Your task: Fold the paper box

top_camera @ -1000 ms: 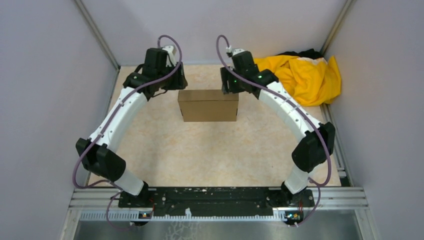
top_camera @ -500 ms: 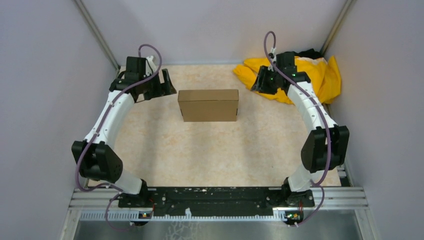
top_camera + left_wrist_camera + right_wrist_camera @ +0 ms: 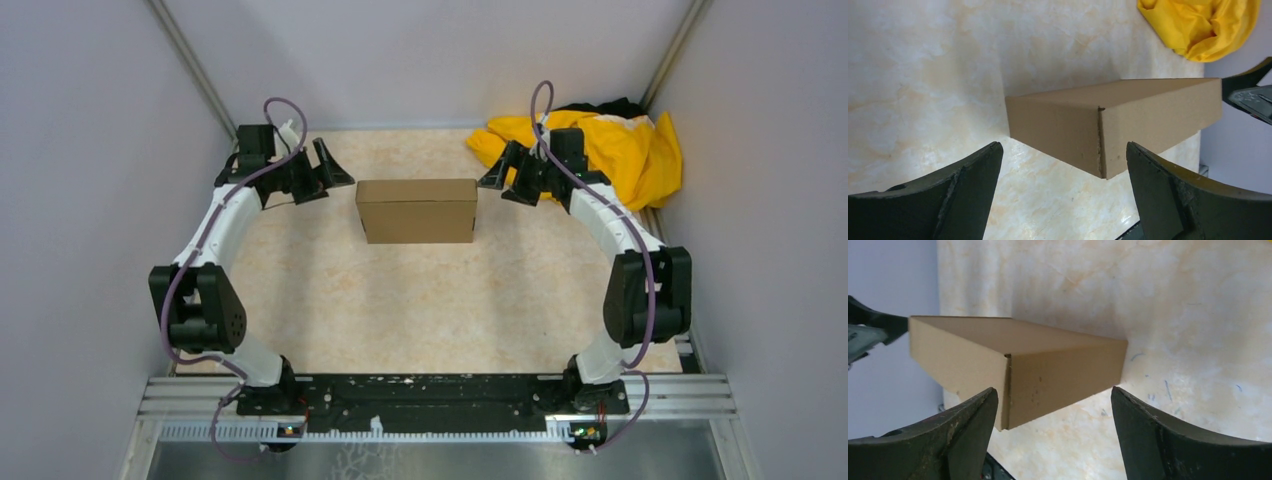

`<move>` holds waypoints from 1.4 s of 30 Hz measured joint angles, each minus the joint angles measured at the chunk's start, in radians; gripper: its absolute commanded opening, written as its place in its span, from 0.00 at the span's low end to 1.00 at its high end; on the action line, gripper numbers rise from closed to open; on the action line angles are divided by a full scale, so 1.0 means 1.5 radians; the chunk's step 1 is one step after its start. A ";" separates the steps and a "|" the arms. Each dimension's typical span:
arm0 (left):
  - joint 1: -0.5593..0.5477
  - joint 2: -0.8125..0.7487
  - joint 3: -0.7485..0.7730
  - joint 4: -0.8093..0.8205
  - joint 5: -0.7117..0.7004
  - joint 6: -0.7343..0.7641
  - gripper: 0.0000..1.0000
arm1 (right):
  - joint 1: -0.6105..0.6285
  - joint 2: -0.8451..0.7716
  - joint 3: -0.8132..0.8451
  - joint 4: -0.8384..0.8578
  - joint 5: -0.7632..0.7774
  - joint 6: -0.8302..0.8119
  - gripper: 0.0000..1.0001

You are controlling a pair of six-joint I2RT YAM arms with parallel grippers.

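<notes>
Your plain brown corrugated cardboard box sits closed on the marbled beige desk, near its far edge and midway between the sides. It is a shallow rectangular block, matte, with crisp creased corners. Your left claw and right claw flank its short ends, black curved fingers spread wide, touching nothing. A crumpled yellow cloth fills the far right corner.

The box stands on the bench, a free gap at each end between it and the left hand and right hand, both spread wide. Near bench is passable. The cloth fills the far right corner.
</notes>
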 measured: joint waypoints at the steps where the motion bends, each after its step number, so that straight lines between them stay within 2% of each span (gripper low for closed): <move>1: 0.002 -0.001 -0.005 0.013 0.013 -0.005 0.99 | -0.002 -0.001 -0.009 0.019 -0.013 0.013 0.84; 7: 0.004 -0.002 -0.011 0.069 0.082 -0.034 0.99 | -0.010 -0.003 -0.050 0.154 -0.100 0.109 0.86; 15: 0.004 -0.001 -0.013 0.116 0.141 -0.067 0.99 | -0.010 -0.003 -0.055 0.246 -0.167 0.174 0.87; 29: 0.005 -0.001 -0.063 0.146 0.174 -0.088 0.99 | 0.001 -0.005 -0.079 0.250 -0.190 0.184 0.89; 42: 0.001 -0.001 -0.068 0.201 0.212 -0.123 0.99 | 0.026 -0.005 -0.086 0.250 -0.186 0.184 0.90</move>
